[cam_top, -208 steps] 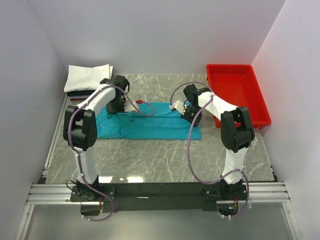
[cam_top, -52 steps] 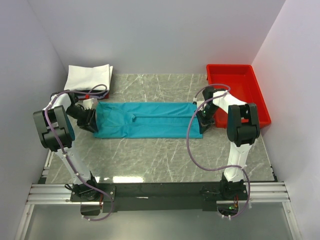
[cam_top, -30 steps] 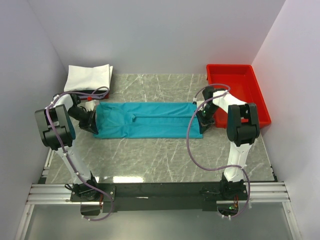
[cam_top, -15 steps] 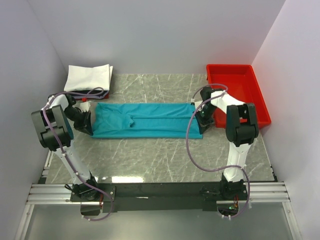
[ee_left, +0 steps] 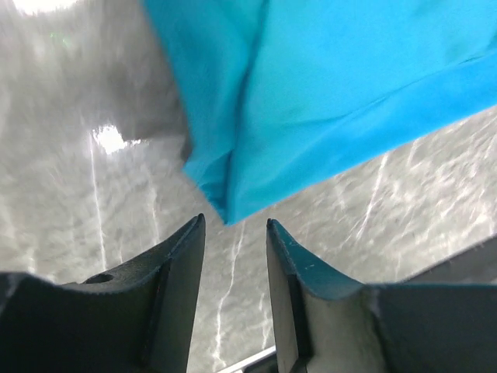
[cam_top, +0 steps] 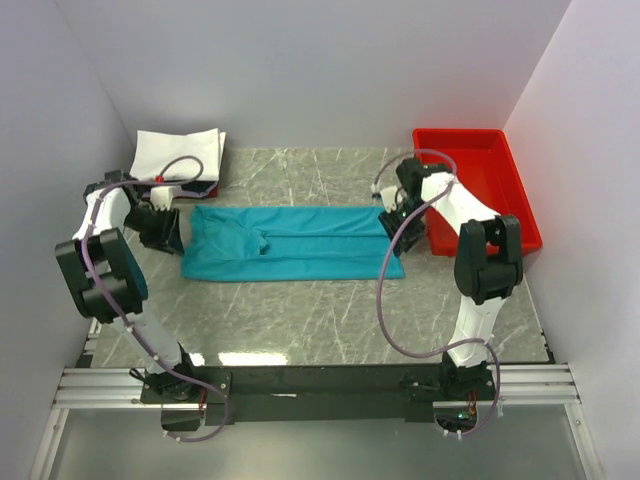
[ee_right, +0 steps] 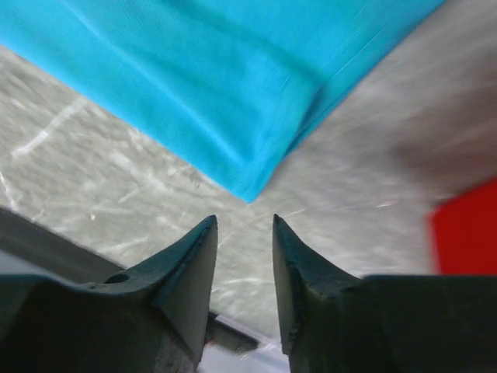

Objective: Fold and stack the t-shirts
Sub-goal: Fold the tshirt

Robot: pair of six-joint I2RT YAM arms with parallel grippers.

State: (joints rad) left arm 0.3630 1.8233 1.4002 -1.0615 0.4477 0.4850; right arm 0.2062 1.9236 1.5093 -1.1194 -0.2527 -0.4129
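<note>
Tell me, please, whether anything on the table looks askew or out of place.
Only mildly: the teal t-shirt, laid out as a long strip, has a bunched crease left of centre where the folded layers meet unevenly. Nothing looks spilled or damaged.

The grey, white-veined marble tabletop (cam_top: 320,310) is being enclosed by plain pale walls (cam_top: 320,70) along its far, left and right edges. Overhead light is being reflected as bright patches (cam_top: 255,357) close to the near edge. A black crossbar (cam_top: 320,379) is being carried on aluminium rails (cam_top: 100,386) along that near edge.
</note>
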